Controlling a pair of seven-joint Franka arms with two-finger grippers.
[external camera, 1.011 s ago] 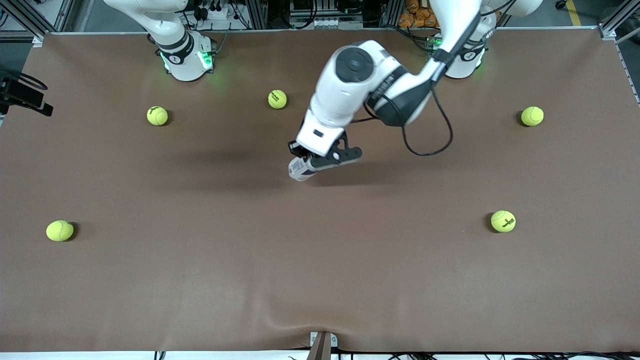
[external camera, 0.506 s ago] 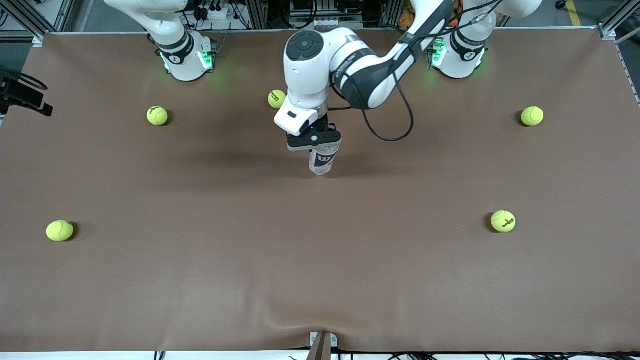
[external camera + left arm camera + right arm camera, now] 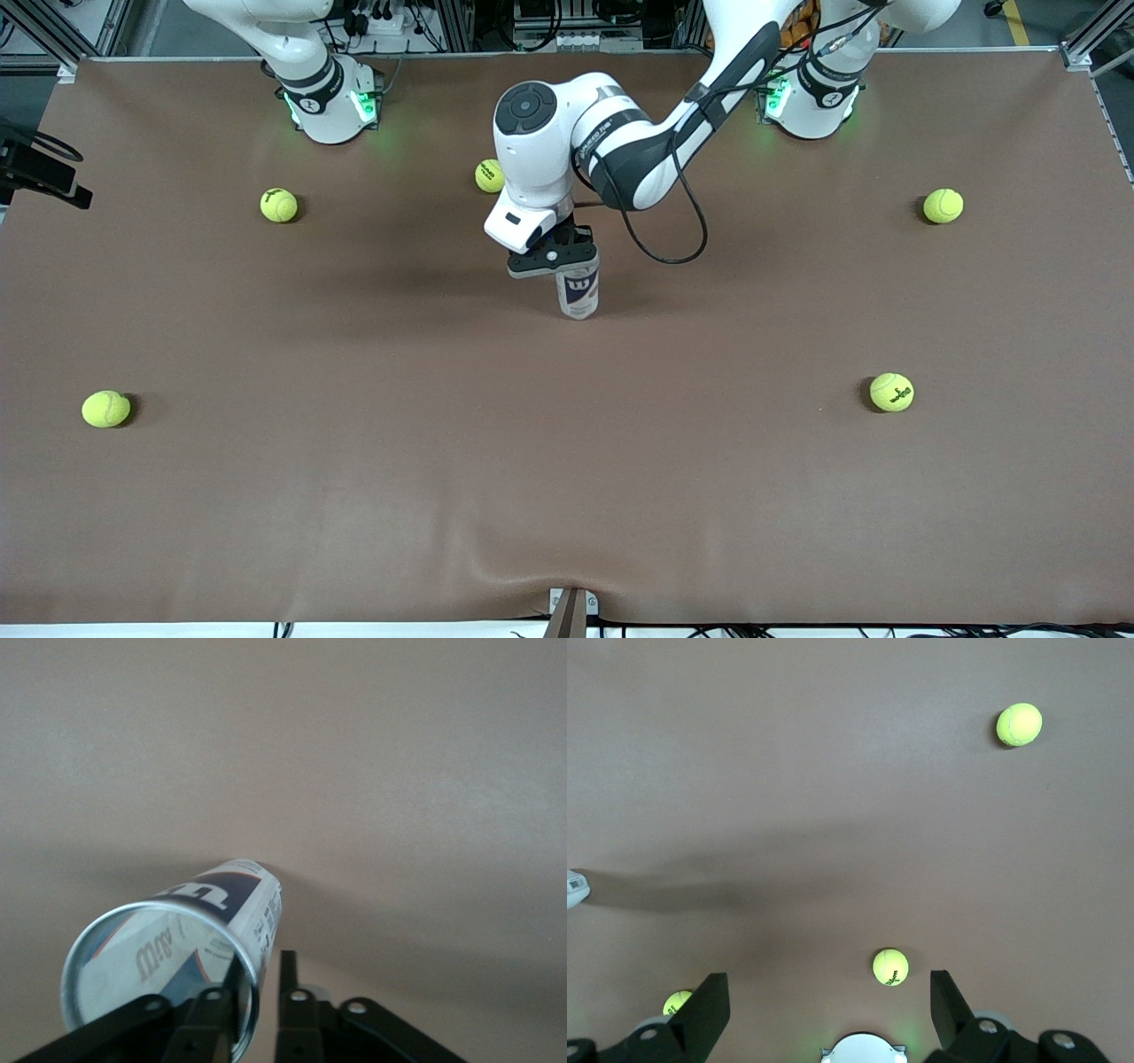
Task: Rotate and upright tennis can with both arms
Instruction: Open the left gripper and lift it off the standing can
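Note:
The tennis can (image 3: 578, 297) is a clear tube with a white, dark-blue and red "W" label. It stands nearly upright at the middle of the table. My left gripper (image 3: 556, 260) is opening at its silvery top rim. In the left wrist view one finger is inside the open can (image 3: 177, 943) and the other finger (image 3: 288, 988) is outside, but the left gripper (image 3: 260, 964) no longer pinches the wall. I cannot tell whether the can's lower end touches the table. My right gripper (image 3: 828, 985) is open and empty, high over the table near its own base, and waits.
Several yellow-green tennis balls lie scattered on the brown table (image 3: 567, 461): one (image 3: 490, 175) close by the left arm's wrist, others (image 3: 279, 205) (image 3: 943, 206) (image 3: 891, 392) (image 3: 105, 408) toward the ends. The right wrist view shows balls (image 3: 890, 966) (image 3: 1019, 724).
The left arm has swung the can from steeply tilted to nearly upright and shifted it slightly away from the front camera. The right arm has not moved.

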